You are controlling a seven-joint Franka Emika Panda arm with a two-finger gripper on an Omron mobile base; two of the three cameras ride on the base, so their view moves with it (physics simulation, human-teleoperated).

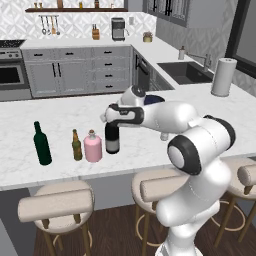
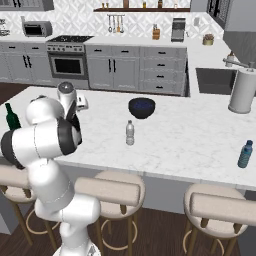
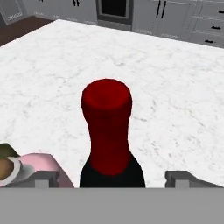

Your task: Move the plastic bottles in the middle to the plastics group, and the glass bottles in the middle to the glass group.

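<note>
The tall dark wine bottle [image 1: 112, 141] with the red cap [image 3: 106, 124] stands upright on the white counter [image 1: 55, 117], right of the squat pink bottle [image 1: 93, 147]. My gripper [image 1: 111, 124] hangs over the wine bottle's neck. It is open, and its fingertips [image 3: 43, 178] stand wide on either side without touching the glass. The pink bottle [image 3: 41, 165] shows at the lower left of the hand view. Left of it stand the small amber bottle [image 1: 76, 145] and the tall green bottle [image 1: 42, 144]. The small clear plastic bottle [image 2: 130, 133] stands alone mid-counter.
A dark bowl [image 2: 141, 107] sits behind the clear bottle. A blue bottle [image 2: 245, 154] stands at the counter's far right, with a paper towel roll [image 2: 242, 92] by the sink [image 1: 186, 72]. Stools [image 1: 56, 204] line the counter's near edge.
</note>
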